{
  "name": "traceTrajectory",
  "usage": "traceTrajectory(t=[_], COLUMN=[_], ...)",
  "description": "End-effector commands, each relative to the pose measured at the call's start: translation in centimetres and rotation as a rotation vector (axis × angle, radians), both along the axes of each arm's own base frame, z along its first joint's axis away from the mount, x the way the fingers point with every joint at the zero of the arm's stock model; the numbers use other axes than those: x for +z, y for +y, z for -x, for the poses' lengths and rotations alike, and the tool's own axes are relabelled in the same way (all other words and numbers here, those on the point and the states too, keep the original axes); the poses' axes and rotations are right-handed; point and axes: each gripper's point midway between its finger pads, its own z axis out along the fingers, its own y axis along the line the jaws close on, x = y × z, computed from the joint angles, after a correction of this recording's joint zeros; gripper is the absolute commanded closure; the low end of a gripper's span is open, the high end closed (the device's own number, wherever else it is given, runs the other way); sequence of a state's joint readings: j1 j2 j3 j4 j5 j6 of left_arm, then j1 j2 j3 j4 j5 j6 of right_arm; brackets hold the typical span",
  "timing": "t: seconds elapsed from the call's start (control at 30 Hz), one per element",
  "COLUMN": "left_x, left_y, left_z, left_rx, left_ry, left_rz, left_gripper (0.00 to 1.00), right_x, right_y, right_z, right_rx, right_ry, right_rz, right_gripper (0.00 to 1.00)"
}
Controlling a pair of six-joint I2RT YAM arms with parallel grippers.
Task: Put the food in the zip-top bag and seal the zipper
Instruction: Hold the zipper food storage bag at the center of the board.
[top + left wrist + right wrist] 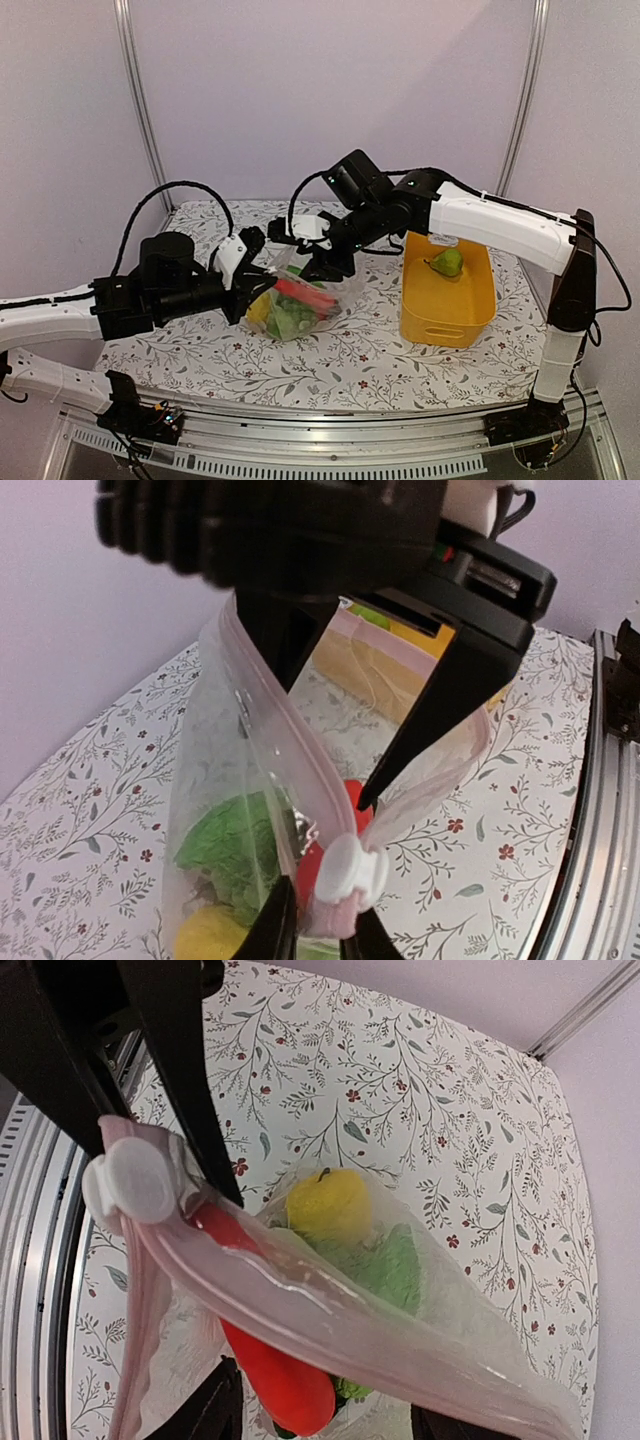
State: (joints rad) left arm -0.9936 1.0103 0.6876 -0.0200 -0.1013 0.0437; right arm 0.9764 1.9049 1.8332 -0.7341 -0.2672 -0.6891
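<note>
Mid-table, left gripper pinching bag edge, right gripper spread.

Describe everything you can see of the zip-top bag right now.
The zip-top bag is clear, thin, wrinkled plastic with a pinkish zipper strip along its mouth and a white slider at one end. The mouth gapes open. Inside show a yellow piece, green pieces and a long red pepper. The left end effector pinches the corner by the slider; the right end effector hangs open at the mouth. Its bottom seems to rest on the table.
</note>
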Motion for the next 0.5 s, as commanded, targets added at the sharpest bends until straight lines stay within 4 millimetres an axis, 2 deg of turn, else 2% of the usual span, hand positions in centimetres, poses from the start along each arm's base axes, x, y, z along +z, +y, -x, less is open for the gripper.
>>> traceTrajectory(t=[0.0, 0.17, 0.27, 0.4, 0.47], left_x=[1.1, 2.2, 2.3, 2.6, 3.1], left_y=[0.1, 0.3, 0.5, 0.7, 0.9], left_z=[-0.9, -1.1, -1.4, -1.5, -1.5], left_rx=[0.03, 0.04, 0.051, 0.061, 0.061], left_ry=[-0.046, -0.067, -0.075, -0.075, -0.079], left_rz=[0.03, 0.055, 0.053, 0.047, 0.052], left_gripper=[0.9, 0.99, 1.0, 1.0, 1.0], right_x=[0.1, 1.2, 3.1, 6.8, 7.7], right_y=[0.1, -1.0, -2.1, -5.0, -7.0], right_z=[0.1, 1.1, 1.4, 1.0, -0.1], right_rx=[-0.003, 0.01, -0.006, -0.06, -0.106], right_ry=[0.032, 0.036, 0.011, -0.039, -0.049], right_rz=[-0.003, 0.0, -0.012, -0.057, -0.07], right_gripper=[0.44, 0.43, 0.43, 0.41, 0.39])
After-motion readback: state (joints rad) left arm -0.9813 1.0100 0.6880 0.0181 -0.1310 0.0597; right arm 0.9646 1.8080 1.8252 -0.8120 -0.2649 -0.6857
